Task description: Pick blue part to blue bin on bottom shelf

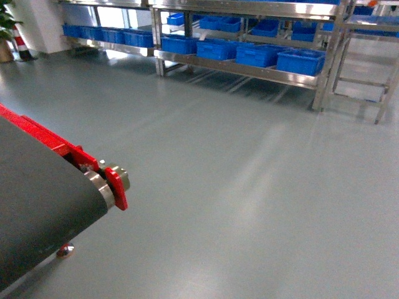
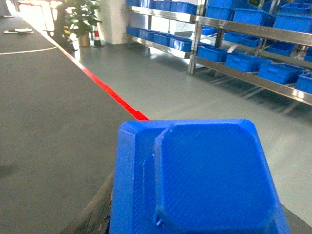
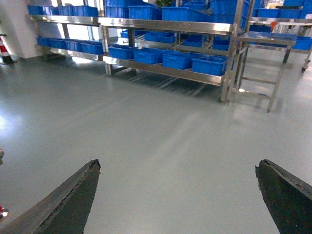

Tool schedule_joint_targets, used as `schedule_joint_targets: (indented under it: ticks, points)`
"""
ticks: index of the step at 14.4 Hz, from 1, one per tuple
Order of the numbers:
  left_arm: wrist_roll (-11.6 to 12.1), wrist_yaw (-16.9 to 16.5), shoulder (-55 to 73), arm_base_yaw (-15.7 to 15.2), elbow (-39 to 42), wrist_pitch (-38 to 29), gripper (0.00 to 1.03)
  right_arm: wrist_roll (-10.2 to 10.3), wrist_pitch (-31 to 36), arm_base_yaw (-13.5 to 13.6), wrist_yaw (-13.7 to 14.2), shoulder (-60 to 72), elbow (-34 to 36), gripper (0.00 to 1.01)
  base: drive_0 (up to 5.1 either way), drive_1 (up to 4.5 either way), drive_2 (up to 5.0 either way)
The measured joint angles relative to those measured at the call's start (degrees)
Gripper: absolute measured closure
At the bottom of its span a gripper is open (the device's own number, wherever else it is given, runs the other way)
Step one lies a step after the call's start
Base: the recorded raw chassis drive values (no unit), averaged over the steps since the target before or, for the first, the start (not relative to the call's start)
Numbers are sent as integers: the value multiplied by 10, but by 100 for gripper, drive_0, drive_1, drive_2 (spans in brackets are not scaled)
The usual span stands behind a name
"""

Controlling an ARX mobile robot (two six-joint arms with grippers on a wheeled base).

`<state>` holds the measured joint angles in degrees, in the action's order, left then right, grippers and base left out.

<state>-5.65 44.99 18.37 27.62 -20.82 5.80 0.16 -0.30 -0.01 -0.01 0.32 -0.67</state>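
Grey floor (image 3: pixel 161 146) under right fingers (image 3: pixel 73 200), spread wide; left fingers mostly hidden, blue part (image 2: pixel 195 180) fills lower middle of view.

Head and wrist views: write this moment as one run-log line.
blue part: close under left wrist camera | right gripper: open, empty | blue bins: bottom shelf, across floor

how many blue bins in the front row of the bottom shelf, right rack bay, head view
4, side by side on the bottom shelf: leftmost bin, second, third, rightmost. More bins stand behind them and in the left bay; some may be hidden.
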Motion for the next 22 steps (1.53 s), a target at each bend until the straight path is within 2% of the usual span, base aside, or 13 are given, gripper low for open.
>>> schedule_joint_targets:
  ticks: [22]
  points:
    - [0,0,0,0,0,0,60,0,0,0,0,0,0,3,-163,-163,-163]
